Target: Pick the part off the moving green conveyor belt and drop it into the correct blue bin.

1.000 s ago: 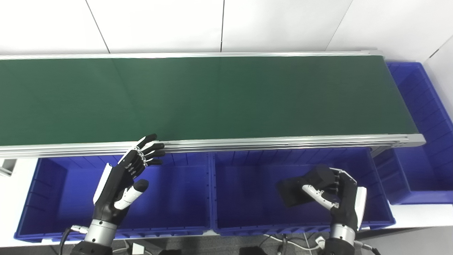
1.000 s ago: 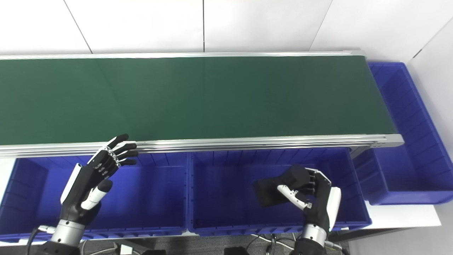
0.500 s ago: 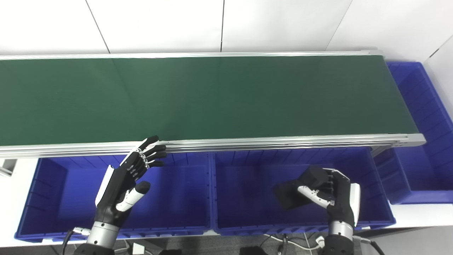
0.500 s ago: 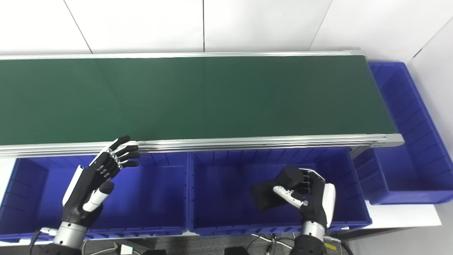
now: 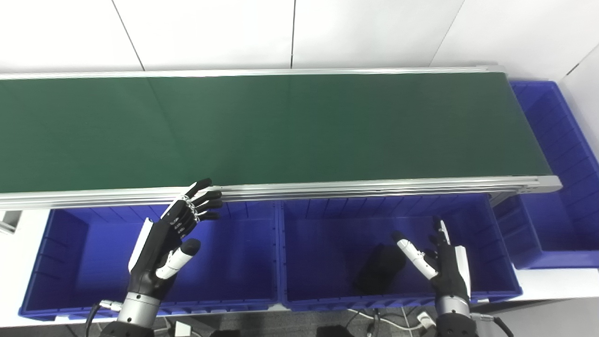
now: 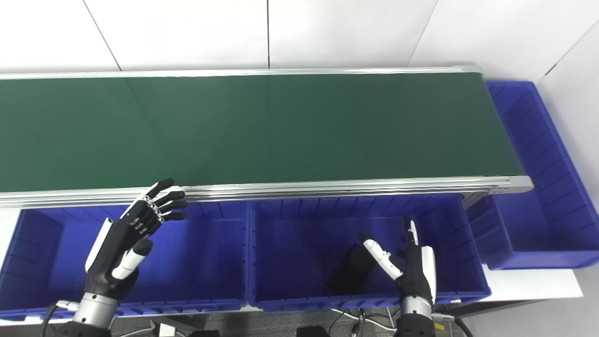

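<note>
Right hand (image 5: 442, 267) spread wide; black part (image 5: 380, 274) in the middle bin (image 5: 327, 299).

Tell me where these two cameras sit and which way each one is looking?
Left eye view: on the robot's head, looking down and forward over the green conveyor belt and the blue bins; the open left hand and open right hand rise from the bottom edge.
Right eye view: beside it on the head, facing the same way, so everything sits shifted leftward in the picture.
Both share the belt, the left bin, the middle bin holding the black part, and the end bin.
</note>
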Available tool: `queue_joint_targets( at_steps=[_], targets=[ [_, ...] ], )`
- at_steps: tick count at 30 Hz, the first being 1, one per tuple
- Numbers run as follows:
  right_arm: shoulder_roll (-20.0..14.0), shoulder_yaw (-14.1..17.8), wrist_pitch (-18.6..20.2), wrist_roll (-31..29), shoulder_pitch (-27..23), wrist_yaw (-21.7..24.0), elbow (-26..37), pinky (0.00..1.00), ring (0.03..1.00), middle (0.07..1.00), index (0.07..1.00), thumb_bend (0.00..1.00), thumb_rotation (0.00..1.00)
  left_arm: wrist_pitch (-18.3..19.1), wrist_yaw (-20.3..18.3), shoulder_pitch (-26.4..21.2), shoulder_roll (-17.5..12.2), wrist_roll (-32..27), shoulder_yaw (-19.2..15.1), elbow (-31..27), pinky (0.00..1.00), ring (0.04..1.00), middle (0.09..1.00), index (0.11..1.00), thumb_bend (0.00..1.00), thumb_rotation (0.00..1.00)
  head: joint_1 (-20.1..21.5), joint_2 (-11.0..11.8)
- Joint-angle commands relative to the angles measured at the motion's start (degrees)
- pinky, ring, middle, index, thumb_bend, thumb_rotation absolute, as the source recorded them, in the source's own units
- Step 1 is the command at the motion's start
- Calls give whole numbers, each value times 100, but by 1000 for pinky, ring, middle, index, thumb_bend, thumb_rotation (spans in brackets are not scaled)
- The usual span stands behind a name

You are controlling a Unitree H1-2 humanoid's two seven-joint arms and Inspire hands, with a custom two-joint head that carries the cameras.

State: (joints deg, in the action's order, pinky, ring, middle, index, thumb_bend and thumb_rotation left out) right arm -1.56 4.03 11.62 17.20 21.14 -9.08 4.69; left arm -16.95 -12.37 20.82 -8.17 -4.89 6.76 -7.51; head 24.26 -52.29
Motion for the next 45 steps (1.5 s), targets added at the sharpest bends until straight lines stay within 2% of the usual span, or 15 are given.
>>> queue_joint_targets(
  at_steps=[1, 6, 9, 15, 20, 24, 33, 39, 45],
  targets=[
    [28, -1, -185, 4, 57, -91, 284, 818, 904, 933, 963, 711, 635, -143, -8, -39, -21, -1, -16, -156, 693, 753, 795, 864, 836, 753, -27, 26],
    [137, -61, -244, 31, 152, -114, 981, 774, 870, 899, 926, 662, 614, -200, 2, -59, -4, 37, -12, -91, 691, 750, 794, 863, 840, 756, -110, 67],
    [226, -165, -371, 58, 210, -113, 1517, 719, 809, 840, 886, 631, 575, -229, 8, -64, 16, 62, -3, -54, 693, 751, 794, 865, 839, 759, -170, 123],
    [430, -649, -121, 435, 279, 89, 2668, 706, 774, 799, 839, 616, 606, -204, 10, -67, 60, 97, 26, -40, 699, 757, 797, 865, 848, 759, -300, 190],
    [567, -1083, -61, 562, 263, 346, 3236, 659, 746, 789, 819, 607, 619, -245, 31, -67, 112, 145, 51, 27, 699, 757, 797, 864, 855, 758, -489, 297],
    [583, -1446, -35, 631, 233, 625, 3505, 641, 732, 784, 813, 561, 573, -296, 48, -65, 149, 199, 68, 87, 703, 758, 797, 867, 857, 762, -580, 343],
    [649, -1981, -360, 426, 95, 743, 2993, 655, 732, 777, 802, 575, 589, -438, 73, -75, 227, 327, 132, 240, 710, 763, 798, 871, 812, 759, -1005, 560],
    [595, -2104, -975, 96, 32, 654, 2269, 611, 715, 762, 789, 532, 578, -497, 70, -58, 290, 374, 167, 322, 716, 768, 801, 869, 822, 757, -1238, 691],
    [454, -2037, -1668, -366, 23, 672, 1426, 605, 711, 752, 785, 575, 620, -573, 85, -38, 337, 448, 202, 406, 716, 769, 802, 870, 836, 754, -1403, 811]
  ],
)
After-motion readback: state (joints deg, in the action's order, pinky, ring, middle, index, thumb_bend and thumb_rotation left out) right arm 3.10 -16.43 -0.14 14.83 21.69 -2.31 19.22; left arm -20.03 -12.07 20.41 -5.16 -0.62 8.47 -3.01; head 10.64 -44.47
